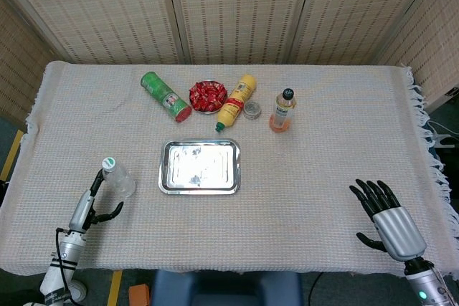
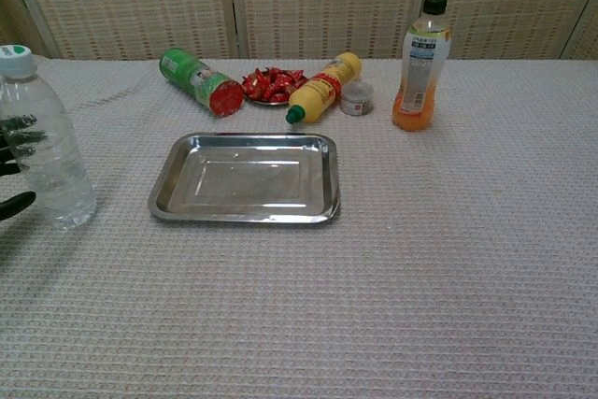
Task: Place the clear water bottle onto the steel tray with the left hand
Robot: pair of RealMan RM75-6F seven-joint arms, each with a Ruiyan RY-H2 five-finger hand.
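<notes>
The clear water bottle (image 1: 120, 180) (image 2: 49, 156), with a white and green cap, stands upright on the cloth left of the steel tray (image 1: 199, 188) (image 2: 245, 215), which has nothing on it. My left hand (image 1: 90, 204) (image 2: 13, 165) is turned edge-on against the bottle's left side. Its fingers (image 2: 19, 130) reach behind the bottle and the thumb (image 2: 17, 203) curls in front, a little apart from it. No firm grip shows. My right hand (image 1: 386, 221) rests open near the table's front right corner, out of the chest view.
Behind the tray lie a green can (image 1: 165, 95), a bowl of red sweets (image 1: 208, 96), a yellow squeeze bottle (image 1: 237, 102) and a small tin (image 1: 252, 110). An orange drink bottle (image 1: 282, 111) stands to their right. A fringed table edge (image 1: 430, 155) runs along the right.
</notes>
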